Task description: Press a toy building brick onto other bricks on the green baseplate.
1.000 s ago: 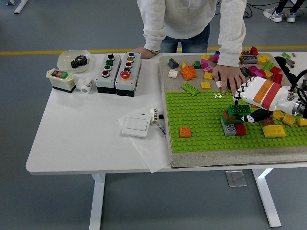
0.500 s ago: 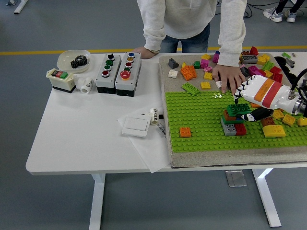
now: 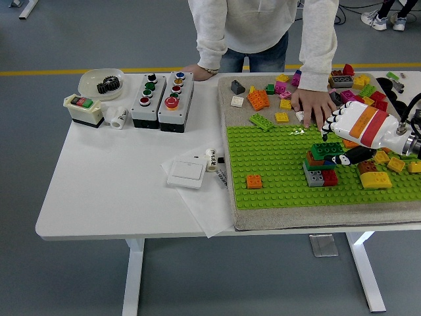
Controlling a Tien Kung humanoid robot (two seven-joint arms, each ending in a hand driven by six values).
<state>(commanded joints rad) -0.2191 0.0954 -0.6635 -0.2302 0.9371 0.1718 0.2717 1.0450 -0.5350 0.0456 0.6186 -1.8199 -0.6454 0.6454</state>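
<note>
The right hand (image 3: 343, 139) reaches in from the right over the green baseplate (image 3: 276, 171), its fingers curled over a green brick (image 3: 325, 151) that sits atop a small stack (image 3: 318, 172) of red, grey and green bricks. An orange brick (image 3: 254, 181) stands alone on the baseplate's near left. Loose bricks (image 3: 279, 92) lie scattered on the mat (image 3: 230, 125) beyond. A person (image 3: 263, 26) leans over the far side, one hand (image 3: 314, 107) flat on the mat among the bricks, the other (image 3: 197, 71) on the table (image 3: 105, 191) edge near two button boxes (image 3: 162, 101).
</note>
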